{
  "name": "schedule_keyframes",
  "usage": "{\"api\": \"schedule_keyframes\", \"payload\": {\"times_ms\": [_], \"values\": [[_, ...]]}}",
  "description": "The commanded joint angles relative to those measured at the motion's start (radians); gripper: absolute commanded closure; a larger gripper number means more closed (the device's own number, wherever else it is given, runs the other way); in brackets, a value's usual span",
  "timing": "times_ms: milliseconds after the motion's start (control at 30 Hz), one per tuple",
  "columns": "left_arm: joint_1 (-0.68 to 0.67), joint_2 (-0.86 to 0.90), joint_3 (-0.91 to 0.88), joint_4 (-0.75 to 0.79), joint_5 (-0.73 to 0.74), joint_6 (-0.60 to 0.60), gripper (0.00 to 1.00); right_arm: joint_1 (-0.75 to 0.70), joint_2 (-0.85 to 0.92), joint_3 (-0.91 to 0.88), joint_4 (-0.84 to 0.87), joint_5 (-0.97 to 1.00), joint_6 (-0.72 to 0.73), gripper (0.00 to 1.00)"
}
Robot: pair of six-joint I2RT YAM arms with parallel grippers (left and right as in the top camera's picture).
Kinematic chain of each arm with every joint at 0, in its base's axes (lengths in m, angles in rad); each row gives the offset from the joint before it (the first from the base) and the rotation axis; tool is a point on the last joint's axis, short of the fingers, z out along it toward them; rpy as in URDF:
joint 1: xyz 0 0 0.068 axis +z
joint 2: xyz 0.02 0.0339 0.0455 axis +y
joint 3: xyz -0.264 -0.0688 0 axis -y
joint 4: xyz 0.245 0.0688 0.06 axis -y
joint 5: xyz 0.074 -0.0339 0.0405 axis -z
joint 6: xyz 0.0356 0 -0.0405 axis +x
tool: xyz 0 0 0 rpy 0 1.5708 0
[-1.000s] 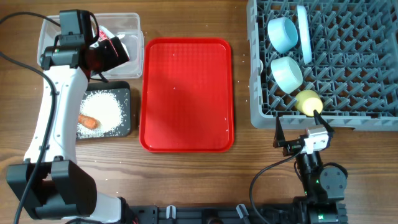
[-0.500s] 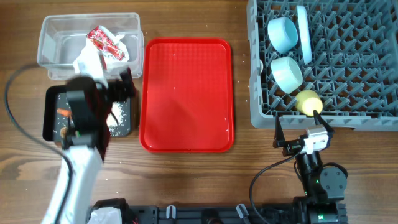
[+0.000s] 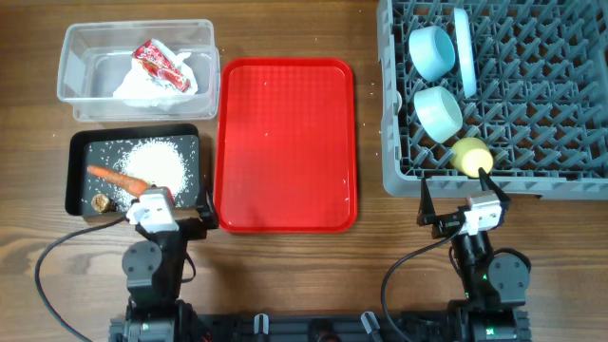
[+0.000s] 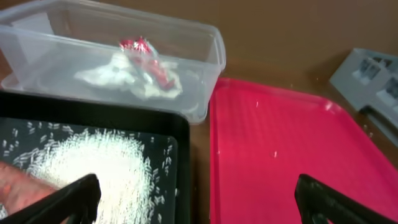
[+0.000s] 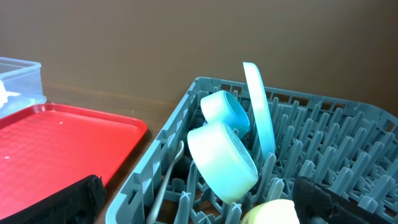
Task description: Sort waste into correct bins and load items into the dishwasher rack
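Observation:
The clear tub (image 3: pixel 76 47) holds the red wrapper (image 3: pixel 161 62) and the napkin (image 3: pixel 142 85). The black tray (image 3: pixel 81 157) holds rice (image 3: pixel 157 163), the carrot (image 3: pixel 119 178) and the brown scrap (image 3: pixel 98 202). The grey rack (image 3: pixel 551 123) holds two teal bowls (image 3: pixel 432 49) (image 3: pixel 439 111), the plate (image 3: pixel 465 52) on edge and the yellow cup (image 3: pixel 470 155). The spoon handle (image 5: pixel 174 168) shows in the rack in the right wrist view. My left gripper (image 3: pixel 169 213) is open and empty at the black tray's front edge. My right gripper (image 3: pixel 461 199) is open and empty before the rack.
A large flat red tray (image 3: pixel 285 142) lies between the bins and the rack, with nothing on it. In the left wrist view the red tray (image 4: pixel 280 149) is to the right of the black tray (image 4: pixel 180 143). Both arms sit at the table's front edge.
My left arm has pulled back from over the clear tub to the front edge of the black tray. The wrapper now lies in the tub. The right arm has not moved.

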Motion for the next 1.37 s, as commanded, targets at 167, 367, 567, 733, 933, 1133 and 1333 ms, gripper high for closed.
{"api": "schedule_keyframes", "payload": {"times_ms": [167, 367, 567, 733, 933, 1133, 1333], "values": [[-0.003, -0.189, -0.005, -0.027, -0.003, -0.013, 0.00, -0.004, -0.008, -0.001, 0.003, -0.016, -0.008, 0.00], [-0.010, -0.197, -0.005, -0.027, -0.003, -0.013, 0.00, -0.004, -0.008, -0.001, 0.003, -0.016, -0.008, 0.00], [-0.010, -0.194, -0.005, -0.027, -0.003, -0.013, 0.00, -0.004, -0.008, -0.001, 0.003, -0.016, -0.008, 0.00], [-0.010, -0.194, -0.005, -0.027, -0.003, -0.013, 0.00, -0.004, -0.008, -0.001, 0.003, -0.016, -0.008, 0.00], [-0.010, -0.194, -0.005, -0.027, -0.003, -0.013, 0.00, -0.004, -0.008, -0.001, 0.003, -0.016, -0.008, 0.00], [-0.010, -0.194, -0.005, -0.027, -0.003, -0.013, 0.00, -0.004, -0.008, -0.001, 0.003, -0.016, -0.008, 0.00], [-0.010, -0.194, -0.005, -0.027, -0.003, -0.013, 0.00, -0.004, -0.008, -0.001, 0.003, -0.016, -0.008, 0.00]]}}
